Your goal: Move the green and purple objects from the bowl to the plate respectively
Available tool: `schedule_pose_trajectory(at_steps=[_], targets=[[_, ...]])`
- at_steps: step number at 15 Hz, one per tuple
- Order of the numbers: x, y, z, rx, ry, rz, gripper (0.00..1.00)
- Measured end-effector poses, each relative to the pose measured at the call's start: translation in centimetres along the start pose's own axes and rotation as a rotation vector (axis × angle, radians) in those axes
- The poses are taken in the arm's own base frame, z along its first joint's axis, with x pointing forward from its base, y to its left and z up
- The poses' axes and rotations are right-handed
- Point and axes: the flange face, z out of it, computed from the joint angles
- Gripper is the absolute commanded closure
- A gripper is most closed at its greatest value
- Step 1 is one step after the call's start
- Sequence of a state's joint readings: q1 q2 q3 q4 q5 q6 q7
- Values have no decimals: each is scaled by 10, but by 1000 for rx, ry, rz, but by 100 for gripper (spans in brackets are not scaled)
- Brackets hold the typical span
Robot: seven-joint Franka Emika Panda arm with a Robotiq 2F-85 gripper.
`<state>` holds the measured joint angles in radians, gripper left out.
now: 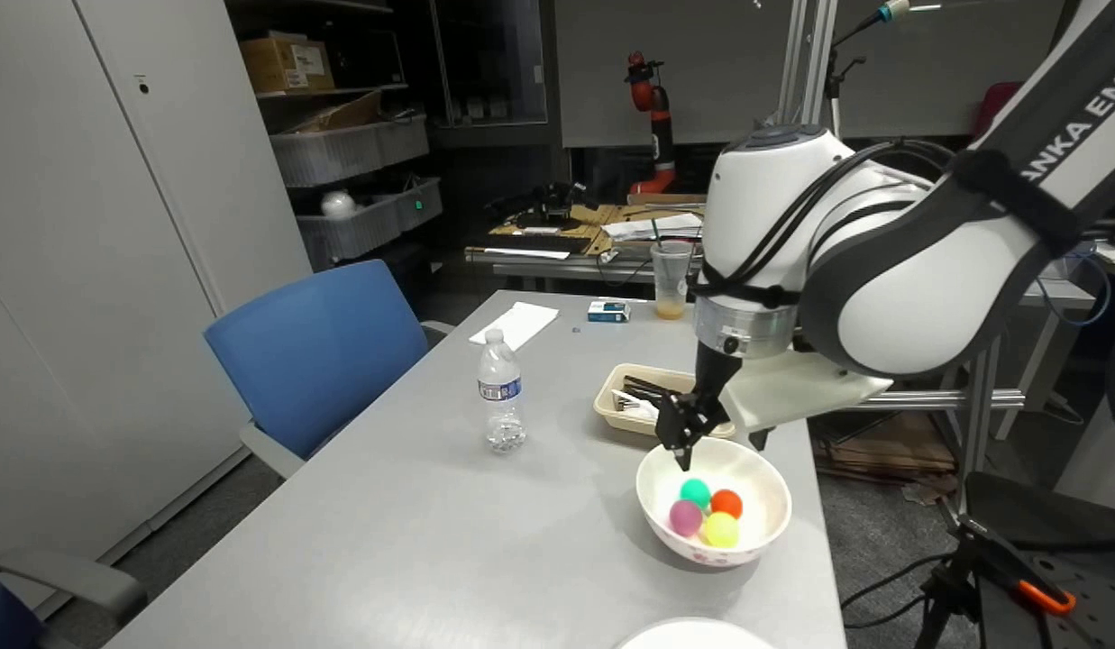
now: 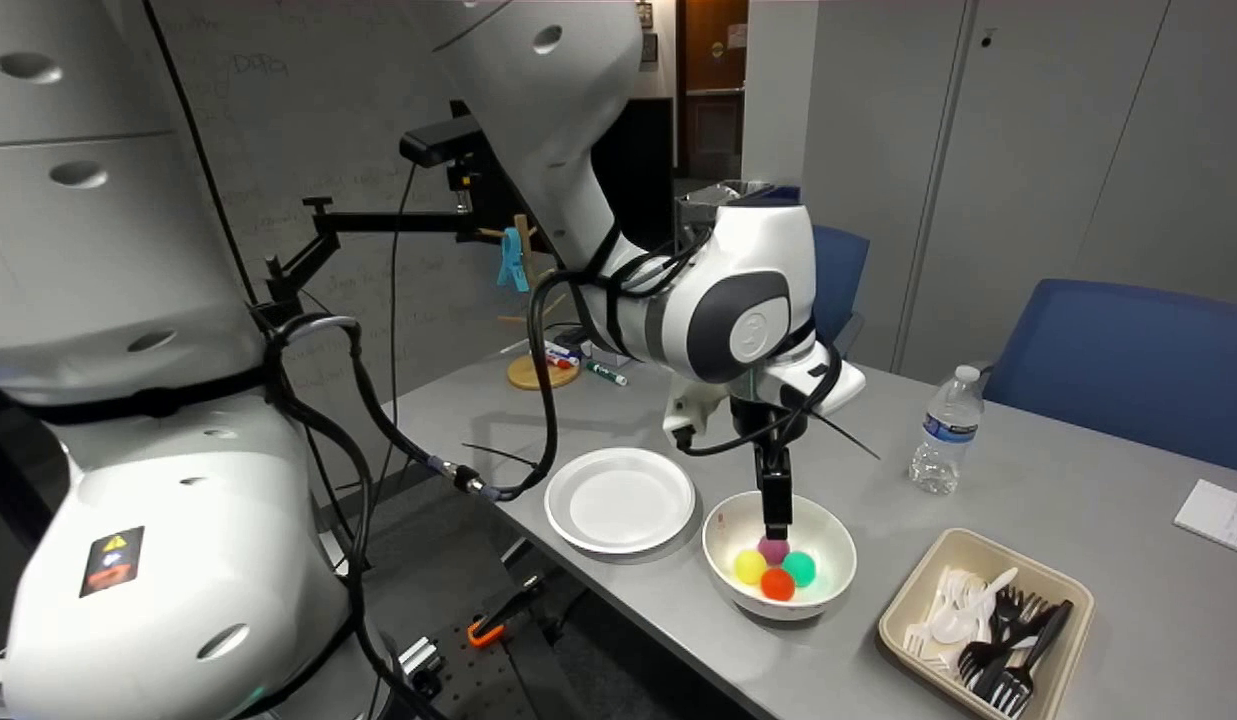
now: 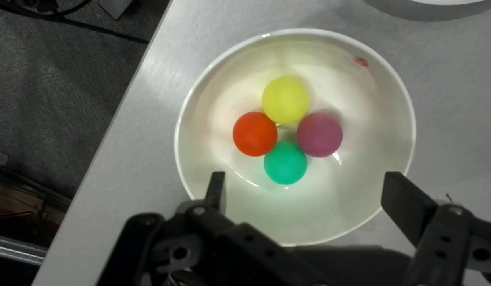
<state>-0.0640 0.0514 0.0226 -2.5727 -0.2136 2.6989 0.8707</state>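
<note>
The green ball (image 3: 285, 163) and the purple ball (image 3: 319, 134) lie inside the white bowl (image 3: 340, 202), touching each other. In an exterior view the green ball (image 2: 799, 569) is fully seen, while the purple ball (image 2: 774, 551) is partly hidden by a finger. My gripper (image 3: 305, 175) is open and empty, pointing down above the bowl. Its fingertips stand wide apart, nearer the green ball's side, at about the rim's height in an exterior view (image 1: 721, 452). The white plate (image 2: 620, 500) is bare on the table beside the bowl; its edge also shows in the wrist view (image 3: 451, 1).
A yellow ball (image 3: 285, 100) and an orange-red ball (image 3: 255, 134) lie in the bowl against the others. A tan tray of cutlery (image 2: 1068, 600) stands by the bowl. A water bottle (image 1: 500, 392) stands farther off. The table edge (image 3: 122, 95) runs close to the bowl.
</note>
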Motion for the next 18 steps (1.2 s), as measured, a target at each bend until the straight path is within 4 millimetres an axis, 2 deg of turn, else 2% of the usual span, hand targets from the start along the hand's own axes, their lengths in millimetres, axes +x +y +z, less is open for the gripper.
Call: schedule_pose_trajectory(at_steps=[4,7,16,17,18], targets=[[6,13,38,7,-13,38,0],[8,16,59,31,-11,61,0],[13,6,89,119,40,59,0],[14,6,91,122,44,57,3],[15,6,94,124,47,55,16]])
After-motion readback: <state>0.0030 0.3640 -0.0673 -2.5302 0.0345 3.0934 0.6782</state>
